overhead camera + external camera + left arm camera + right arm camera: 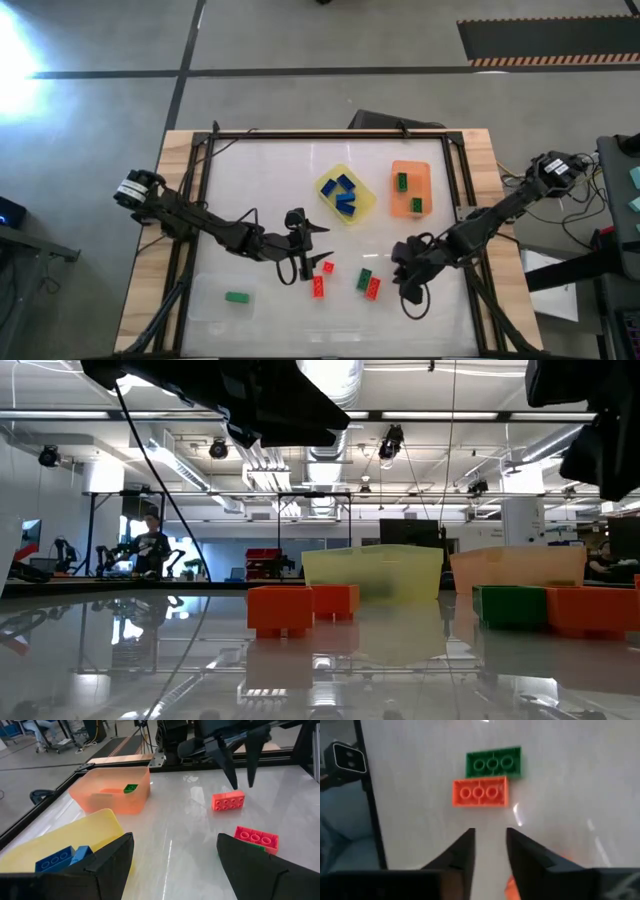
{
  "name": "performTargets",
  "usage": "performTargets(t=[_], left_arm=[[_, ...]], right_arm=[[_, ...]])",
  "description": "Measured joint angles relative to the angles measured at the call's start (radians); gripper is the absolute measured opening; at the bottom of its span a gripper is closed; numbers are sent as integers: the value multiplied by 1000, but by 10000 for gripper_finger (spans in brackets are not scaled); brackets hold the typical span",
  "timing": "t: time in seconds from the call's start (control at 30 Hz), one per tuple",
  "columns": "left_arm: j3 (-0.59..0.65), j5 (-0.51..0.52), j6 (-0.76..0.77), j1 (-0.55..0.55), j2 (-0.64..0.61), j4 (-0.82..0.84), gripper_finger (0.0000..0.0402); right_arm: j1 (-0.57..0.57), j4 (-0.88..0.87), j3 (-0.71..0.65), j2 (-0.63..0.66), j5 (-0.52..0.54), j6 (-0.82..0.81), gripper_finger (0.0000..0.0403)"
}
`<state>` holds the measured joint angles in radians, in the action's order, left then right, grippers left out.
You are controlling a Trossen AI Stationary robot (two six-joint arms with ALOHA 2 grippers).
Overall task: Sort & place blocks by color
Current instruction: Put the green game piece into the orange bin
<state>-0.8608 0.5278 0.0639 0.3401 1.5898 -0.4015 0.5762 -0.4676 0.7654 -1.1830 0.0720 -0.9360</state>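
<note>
We see the right gripper (489, 845), jaws narrowly spread, empty, just short of a red block (480, 793) touching a green block (493, 763); left gripper (175, 855) jaws wide apart.

Bare tabletop (270, 190) left of yellow tray (362, 210) gives free passage; red-orange blocks (320, 280) obstruct btwn hands.

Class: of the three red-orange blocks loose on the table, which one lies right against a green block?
The red-orange block nearest the right gripper: it lies side by side with a green block, while the other two lie alone near the left gripper.
</note>
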Motion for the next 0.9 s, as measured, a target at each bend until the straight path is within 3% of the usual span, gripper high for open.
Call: performTargets(t=[0.17, 0.3, 0.53, 0.9], left_arm=[[0, 0, 0, 0, 0, 0, 270], [0, 0, 0, 0, 0, 0, 270], [0, 0, -1, 0, 0, 0, 270], [1, 0, -18, 0, 0, 1, 270]], right_arm=[[0, -9, 0, -9, -86, -129, 171], [0, -89, 11, -12, -125, -283, 205], [0, -389, 107, -34, -92, -433, 202], [0, -429, 184, -220, -133, -484, 201]])
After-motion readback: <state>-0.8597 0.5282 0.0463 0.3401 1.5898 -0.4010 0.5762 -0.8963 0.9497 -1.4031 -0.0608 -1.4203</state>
